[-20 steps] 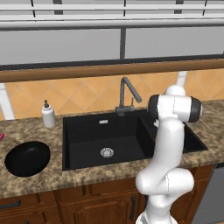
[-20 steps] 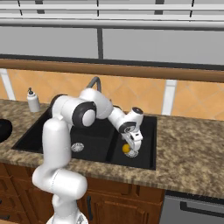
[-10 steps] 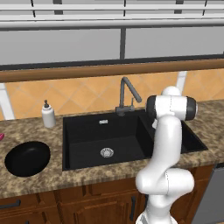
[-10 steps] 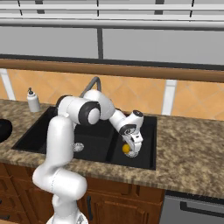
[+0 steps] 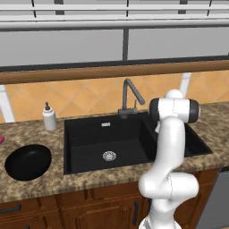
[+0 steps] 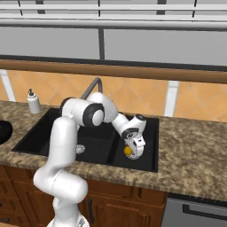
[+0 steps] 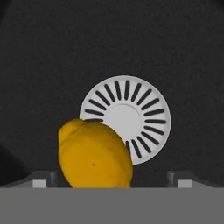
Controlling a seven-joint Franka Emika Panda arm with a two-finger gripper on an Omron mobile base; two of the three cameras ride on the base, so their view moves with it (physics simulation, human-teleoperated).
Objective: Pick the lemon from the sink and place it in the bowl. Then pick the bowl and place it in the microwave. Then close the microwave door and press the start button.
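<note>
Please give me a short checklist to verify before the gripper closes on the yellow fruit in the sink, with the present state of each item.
1. Two-finger gripper open: ok.
2. Small yellow-orange lemon between the fingertips: ok, though it sits left of centre.
3. Lemon resting on the floor of the matte black sink, beside the round silver drain: ok.
4. Gripper low enough to grasp: cannot tell.
5. Wide glossy black bowl standing free on the speckled counter left of the sink: ok.

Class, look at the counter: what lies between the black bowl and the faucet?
In the left base view, the left basin of the sink with its round drain lies between the bowl and the faucet.
</note>
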